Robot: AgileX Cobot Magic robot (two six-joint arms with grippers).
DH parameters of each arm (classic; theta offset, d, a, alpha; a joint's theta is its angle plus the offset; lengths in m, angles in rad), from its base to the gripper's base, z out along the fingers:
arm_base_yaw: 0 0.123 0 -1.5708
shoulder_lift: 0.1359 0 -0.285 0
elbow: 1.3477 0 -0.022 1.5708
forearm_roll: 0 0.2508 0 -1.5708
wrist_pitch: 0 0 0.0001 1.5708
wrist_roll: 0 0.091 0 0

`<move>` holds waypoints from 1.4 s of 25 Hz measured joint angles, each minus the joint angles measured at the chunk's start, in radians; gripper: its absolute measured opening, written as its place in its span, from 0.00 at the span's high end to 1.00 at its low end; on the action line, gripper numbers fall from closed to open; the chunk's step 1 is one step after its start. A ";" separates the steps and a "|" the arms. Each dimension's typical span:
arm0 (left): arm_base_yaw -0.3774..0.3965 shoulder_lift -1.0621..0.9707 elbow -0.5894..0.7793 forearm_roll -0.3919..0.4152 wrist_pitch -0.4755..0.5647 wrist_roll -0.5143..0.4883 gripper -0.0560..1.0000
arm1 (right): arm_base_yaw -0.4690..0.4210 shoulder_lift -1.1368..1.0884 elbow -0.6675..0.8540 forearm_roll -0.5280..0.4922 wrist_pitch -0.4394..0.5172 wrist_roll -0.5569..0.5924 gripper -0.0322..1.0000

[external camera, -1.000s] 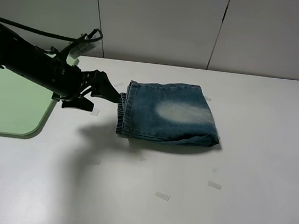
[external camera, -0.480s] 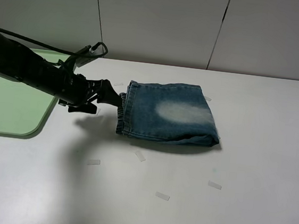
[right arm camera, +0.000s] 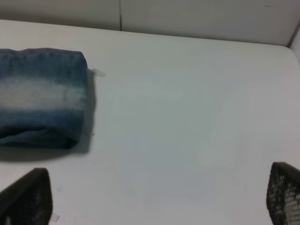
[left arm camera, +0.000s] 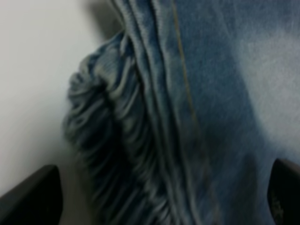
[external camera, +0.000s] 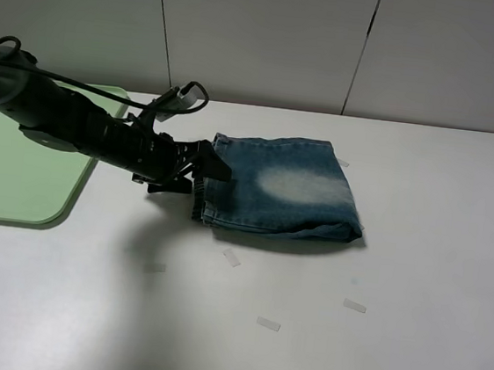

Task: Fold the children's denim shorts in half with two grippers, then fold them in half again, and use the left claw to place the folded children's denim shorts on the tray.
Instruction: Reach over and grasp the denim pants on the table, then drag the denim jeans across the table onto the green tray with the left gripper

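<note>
Centrally on the white table point(external camera: 413, 282) lie the children's denim shorts point(external camera: 277, 188), folded into a compact, roughly square bundle. A pale bleached patch point(external camera: 304, 187) faces up, and the gathered elastic waistband point(external camera: 199, 196) forms the edge nearest the tray. The folded layers sit stacked, with the lower ones peeking out along the front edge.

The left gripper point(external camera: 205, 179) reaches in low from the tray side, its black arm and looped cable stretched over the tray's corner. Its fingers point(left arm camera: 33, 197) are spread apart and bracket the waistband end of the bundle. The high camera shows one finger over the top corner of the denim and the other down beside the waistband. In the left wrist view the ruffled elastic and the stitched seam fill the space between the two tips. The fingers are released, not pinched on the cloth, and it cannot be told whether either one touches the fabric.

The right gripper point(right arm camera: 154, 199) appears only in its own wrist view, where its fingers point(right arm camera: 28, 199) stand wide apart with bare table between them. It is well away from the shorts, which that view shows off to one side.

The tray point(external camera: 18, 174), pale green with a rounded corner and low rim, rests at the left edge of the table, apart from the shorts. Several small tape scraps point(external camera: 269, 323) are stuck to the table in front of the bundle.
</note>
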 joint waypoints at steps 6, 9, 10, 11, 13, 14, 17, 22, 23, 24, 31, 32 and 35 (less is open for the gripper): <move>-0.052 0.059 -0.079 -0.010 0.033 -0.002 0.13 | 0.000 0.000 0.000 0.000 0.000 0.000 0.30; -0.079 0.075 -0.102 -0.010 0.028 -0.037 0.20 | 0.000 0.000 0.000 0.000 0.000 0.000 0.30; -0.085 0.078 -0.106 -0.010 0.019 -0.054 0.25 | 0.000 0.000 0.000 0.000 0.000 0.000 0.30; -0.091 0.079 -0.106 -0.011 0.006 -0.070 0.30 | 0.000 0.000 0.000 0.000 0.000 0.000 0.30; -0.099 0.081 -0.106 -0.011 -0.024 -0.100 0.46 | 0.000 0.000 0.000 0.000 0.000 0.000 0.30; -0.101 0.085 -0.106 -0.011 -0.031 -0.110 0.54 | 0.000 0.000 0.000 0.000 0.000 0.000 0.30; -0.104 0.090 -0.105 -0.011 -0.038 -0.127 0.75 | 0.000 0.000 0.000 0.000 0.000 0.000 0.30; -0.105 0.089 -0.107 0.048 -0.034 -0.223 0.75 | 0.000 0.000 0.000 0.000 0.000 0.000 0.30; -0.105 0.087 -0.110 0.076 -0.034 -0.252 0.75 | 0.000 0.000 0.000 0.000 0.000 0.000 0.30; -0.105 0.081 -0.115 0.116 -0.034 -0.278 0.75 | 0.000 0.000 0.000 0.000 0.000 0.000 0.30; -0.108 -0.026 -0.194 0.604 -0.067 -0.618 0.75 | 0.000 0.000 0.000 0.000 0.000 0.000 0.30; -0.108 -0.050 -0.216 0.696 -0.068 -0.699 0.75 | 0.000 0.000 0.000 0.000 0.000 0.000 0.30; -0.108 -0.110 -0.280 1.042 -0.052 -0.948 0.75 | 0.000 0.000 0.000 0.000 0.000 0.000 0.30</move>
